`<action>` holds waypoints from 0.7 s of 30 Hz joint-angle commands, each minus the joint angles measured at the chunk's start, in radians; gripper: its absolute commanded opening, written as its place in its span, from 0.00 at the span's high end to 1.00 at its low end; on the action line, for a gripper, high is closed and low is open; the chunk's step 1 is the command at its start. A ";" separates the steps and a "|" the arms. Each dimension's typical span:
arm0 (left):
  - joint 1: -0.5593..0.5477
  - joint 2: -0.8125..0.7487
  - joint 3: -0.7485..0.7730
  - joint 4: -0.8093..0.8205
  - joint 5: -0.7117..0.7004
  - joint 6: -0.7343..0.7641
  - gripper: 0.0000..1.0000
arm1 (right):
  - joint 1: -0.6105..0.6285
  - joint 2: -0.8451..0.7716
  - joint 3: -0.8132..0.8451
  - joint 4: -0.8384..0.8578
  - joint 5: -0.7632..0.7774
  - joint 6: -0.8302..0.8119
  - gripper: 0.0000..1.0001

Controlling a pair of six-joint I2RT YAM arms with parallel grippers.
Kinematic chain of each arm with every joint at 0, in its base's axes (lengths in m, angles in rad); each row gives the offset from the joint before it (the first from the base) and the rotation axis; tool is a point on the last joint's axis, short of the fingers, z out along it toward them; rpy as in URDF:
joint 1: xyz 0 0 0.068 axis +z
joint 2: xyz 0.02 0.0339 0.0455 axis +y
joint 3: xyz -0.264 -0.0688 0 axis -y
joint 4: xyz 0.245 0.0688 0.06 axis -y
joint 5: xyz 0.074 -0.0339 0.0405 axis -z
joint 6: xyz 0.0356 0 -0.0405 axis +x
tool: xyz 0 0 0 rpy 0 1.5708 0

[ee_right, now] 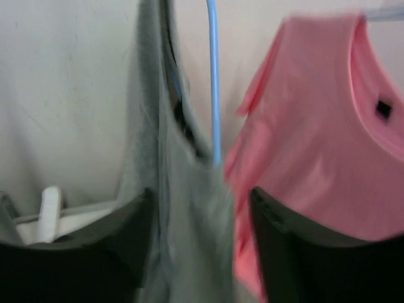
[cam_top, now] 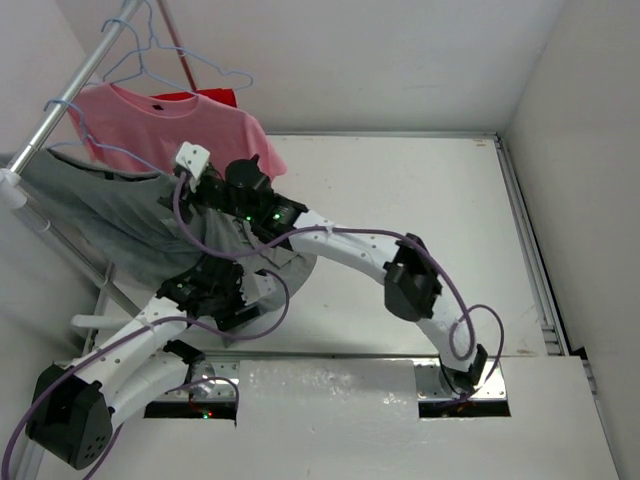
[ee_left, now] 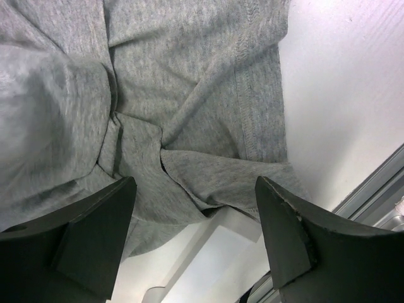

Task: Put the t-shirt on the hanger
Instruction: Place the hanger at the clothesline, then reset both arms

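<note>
The grey t-shirt [cam_top: 110, 205] hangs off the rack at the left, draped on a pale-blue wire hanger [cam_top: 120, 152]. My right gripper [cam_top: 205, 187] reaches up to its shoulder. In the right wrist view, which is blurred, the jaws of that gripper [ee_right: 201, 192] stand apart with grey t-shirt [ee_right: 183, 208] fabric hanging between them and the hanger [ee_right: 213, 82] wire rising just above. My left gripper [cam_top: 222, 282] sits lower, beneath the shirt. It is open [ee_left: 196, 183] with nothing between its fingers, just below the t-shirt's [ee_left: 189, 95] crumpled hem.
A pink t-shirt [cam_top: 180, 125] hangs on its own hanger right beside the grey one, also close to my right finger [ee_right: 315, 158]. The metal rail [cam_top: 75, 85] carries blue hangers [cam_top: 150, 50]. The rack's white foot [ee_left: 208, 252] lies under the left gripper.
</note>
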 commanded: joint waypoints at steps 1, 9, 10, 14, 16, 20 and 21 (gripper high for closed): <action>-0.012 0.004 -0.004 0.029 0.002 -0.007 0.26 | 0.003 -0.203 -0.129 0.020 0.053 -0.079 0.30; -0.012 0.009 0.006 0.047 0.030 0.008 0.24 | 0.001 -0.472 -0.359 -0.116 0.119 -0.170 0.01; -0.012 0.006 0.006 0.047 0.051 0.017 0.24 | 0.001 -0.507 -0.395 -0.131 0.116 -0.172 0.01; -0.013 0.000 0.003 0.084 0.100 0.045 0.24 | -0.003 -0.789 -0.611 -0.265 0.212 -0.161 0.01; -0.013 -0.002 -0.020 0.133 0.097 0.037 0.24 | -0.014 -0.901 -0.805 -0.343 0.409 -0.135 0.01; -0.012 -0.002 -0.094 0.254 0.054 0.007 0.23 | -0.187 -1.188 -1.200 -0.438 0.643 0.088 0.01; -0.013 0.001 -0.108 0.283 0.051 -0.001 0.23 | -0.238 -1.298 -1.352 -0.467 0.648 0.139 0.01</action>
